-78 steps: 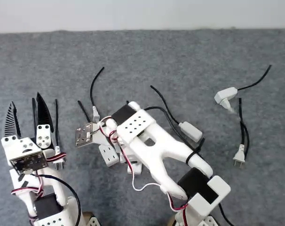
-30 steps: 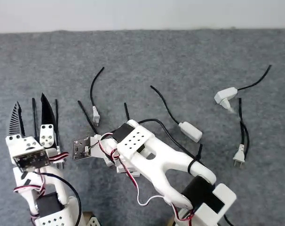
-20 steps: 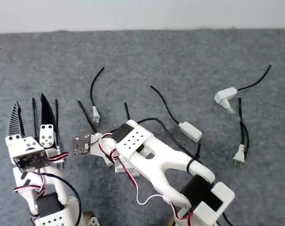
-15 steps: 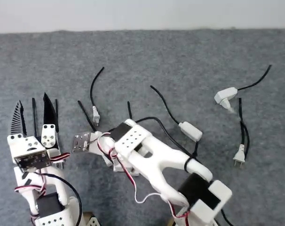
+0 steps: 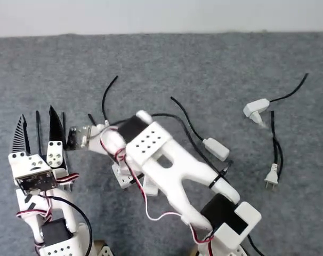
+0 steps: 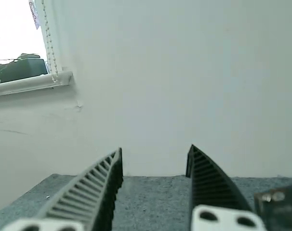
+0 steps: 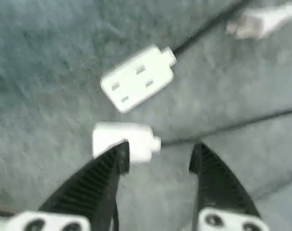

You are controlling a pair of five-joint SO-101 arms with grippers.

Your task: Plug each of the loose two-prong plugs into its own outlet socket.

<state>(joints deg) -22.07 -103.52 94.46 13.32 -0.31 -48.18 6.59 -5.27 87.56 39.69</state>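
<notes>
In the right wrist view my right gripper hangs open above the grey mat. One fingertip overlaps a small white block with a black cord. Just beyond it lies a white outlet block with several slot pairs, and a blurred white plug lies farther off. In the high view the right arm stretches across the middle toward the left. More white pieces lie to the right: a socket block, a plug and a two-prong plug. My left gripper stands open at the near left, holding nothing.
Loose black cords curl over the grey mat. A white wall rises behind the table, and the left gripper points toward it. A white outlet piece shows partly under the right arm.
The right arm's wrist has swung away from the near edge and leftward, closer to the left gripper. The left arm has barely moved.
</notes>
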